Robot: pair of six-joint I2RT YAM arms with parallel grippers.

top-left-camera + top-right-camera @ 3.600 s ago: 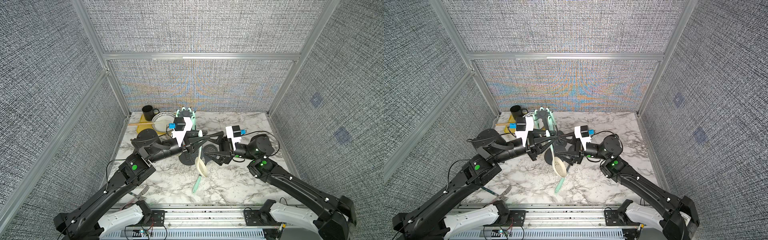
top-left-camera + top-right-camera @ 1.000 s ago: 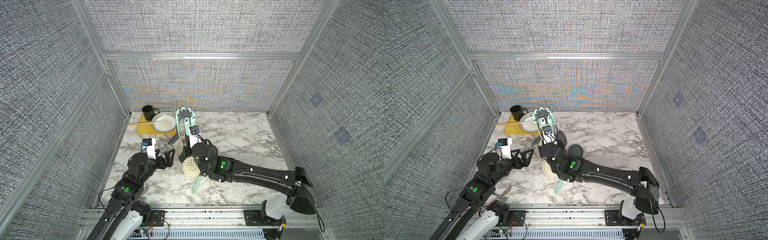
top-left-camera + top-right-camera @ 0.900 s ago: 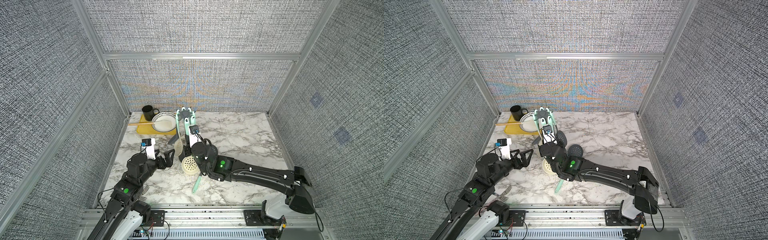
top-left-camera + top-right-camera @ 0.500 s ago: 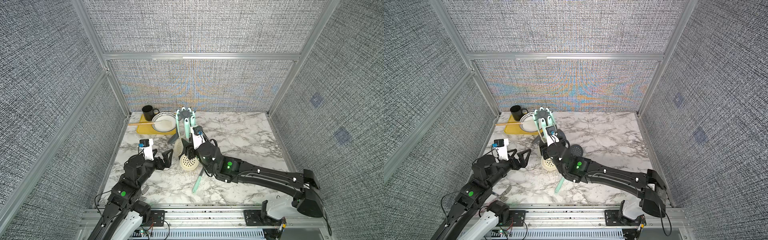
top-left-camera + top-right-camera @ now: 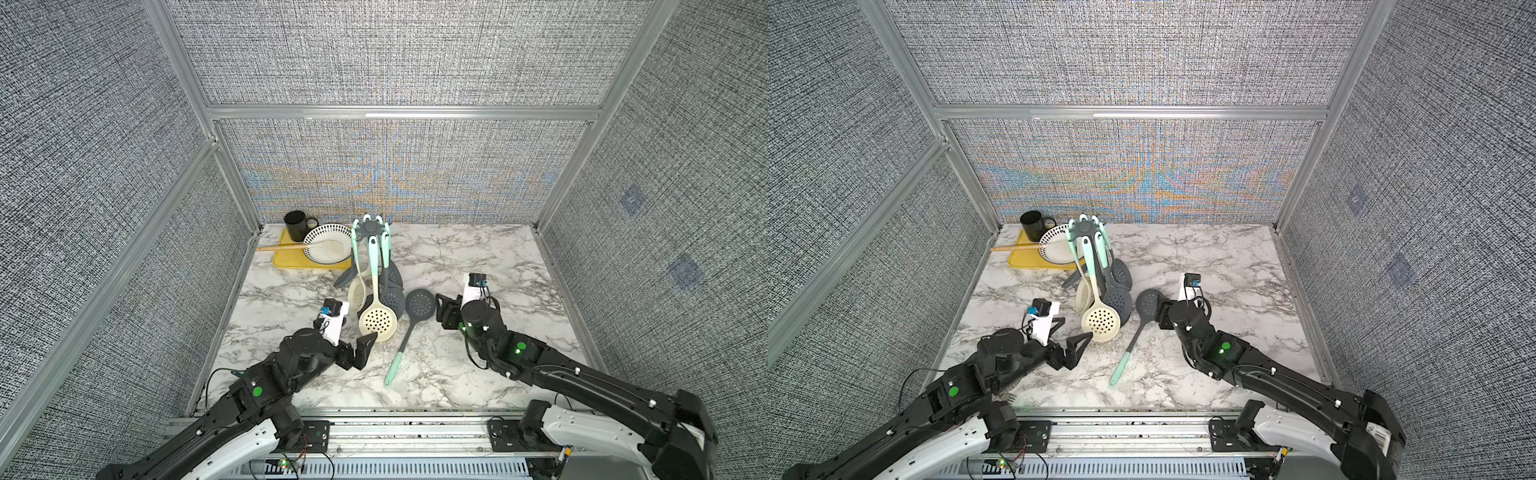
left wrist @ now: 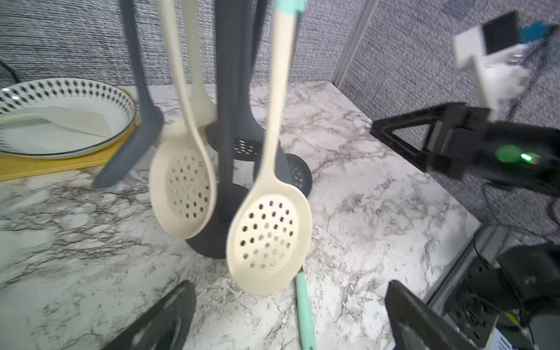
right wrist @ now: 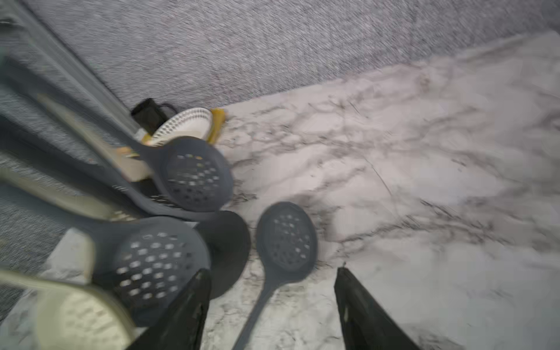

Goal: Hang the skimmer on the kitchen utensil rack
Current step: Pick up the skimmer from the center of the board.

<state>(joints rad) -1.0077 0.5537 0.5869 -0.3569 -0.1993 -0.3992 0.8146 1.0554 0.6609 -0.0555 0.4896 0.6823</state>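
I run two matte black arms, the left arm [image 5: 266, 382] and the right arm [image 5: 561, 374]. Each has a green light [image 5: 257, 391] on a joint, small white studs along the links and a white shell [image 5: 582, 424] at the base. White wrist cameras [image 5: 332, 324] carry blue plugs, and thin black cables [image 5: 911, 374] loop loose. The fingers [image 5: 366, 341] are black triangular frames.

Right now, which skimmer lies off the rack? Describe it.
Find the kitchen utensil rack on the marble table. Beside its round base lies a dark grey skimmer, mint handle tip pointing frontward. Unlike its neighbours, it lies flat, not hanging.
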